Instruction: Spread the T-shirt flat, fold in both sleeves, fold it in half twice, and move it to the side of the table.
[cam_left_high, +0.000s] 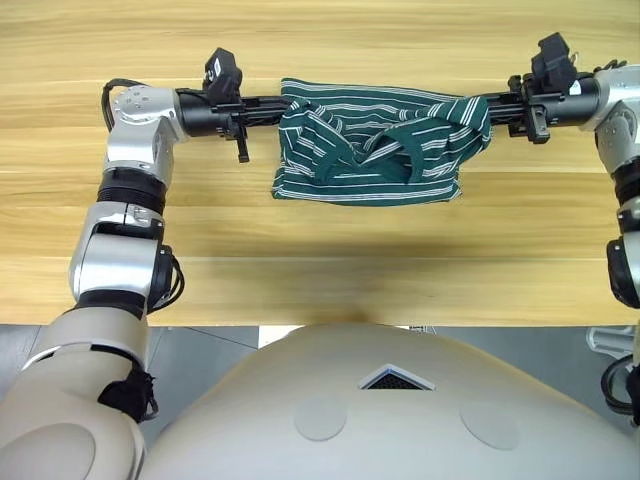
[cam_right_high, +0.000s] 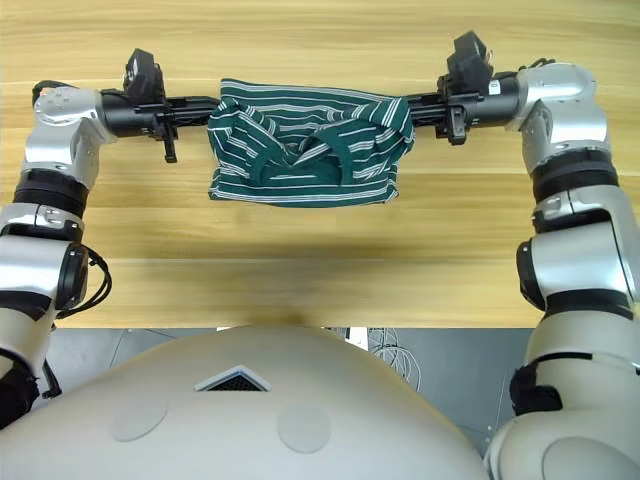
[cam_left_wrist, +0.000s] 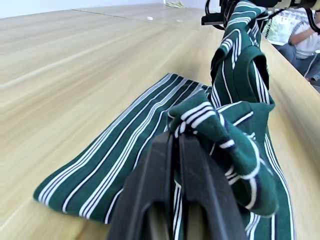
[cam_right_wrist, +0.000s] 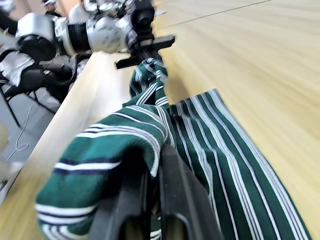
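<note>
- Hanging between the two claws, the T-shirt (cam_left_high: 375, 150) is dark green with thin white stripes and stretches sideways across the space between the arms.
- The left claw (cam_left_high: 272, 108) grips the shirt's left upper corner. In the left wrist view its black jaws are pressed tight together, with a bunched fold of striped cloth pinched between them.
- The right claw (cam_left_high: 484, 102) grips the opposite upper corner. The right wrist view shows its jaws likewise closed on a thick roll of fabric.
- Both arms reach inward from the sides at about the same level, and the held edge dips in a V from one claw to the other.
- That held edge is raised off the tabletop (cam_left_high: 300, 40). From it the cloth sags in loose, twisted folds, and the middle is rumpled, with curved seams or hems crossing one another.
- The lower part of the shirt lies on the wood. In the left wrist view a smooth striped panel rests flat on the surface beside the lifted edge.
- The shirt is not spread flat. It is bunched into a rough rectangle that is wider than it is deep.
- It sits over the light wooden tabletop roughly midway between the two arms, well in from the near edge.
</note>
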